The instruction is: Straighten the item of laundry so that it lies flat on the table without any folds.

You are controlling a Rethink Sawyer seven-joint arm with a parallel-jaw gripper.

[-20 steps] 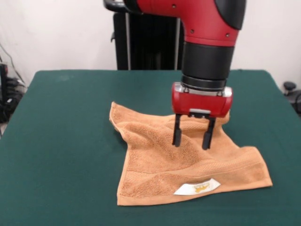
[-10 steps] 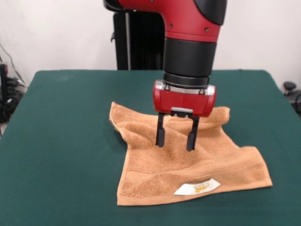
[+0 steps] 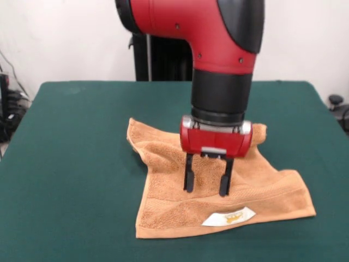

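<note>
The orange-tan terry towel [image 3: 163,180] lies on the dark green table [image 3: 71,164], near its middle. It is rumpled, with a raised fold running from its far left corner toward the centre. Its white label [image 3: 228,216] shows at the near edge. My gripper [image 3: 206,188] hangs from the red and black arm, pointing straight down over the middle of the towel. Its two black fingers [image 3: 188,180] are apart and hold nothing. Their tips are well above the cloth. The arm hides the towel's far middle part.
The black pedestal [image 3: 163,54] stands behind the table's far edge. Cables and dark gear [image 3: 8,103] sit off the table at the left, and a dark object [image 3: 337,103] at the right. Green table surface surrounds the towel on all sides.
The gripper has moved left and then lower and nearer, down toward the towel's middle. Its fingers have stayed apart. The towel has not moved.
</note>
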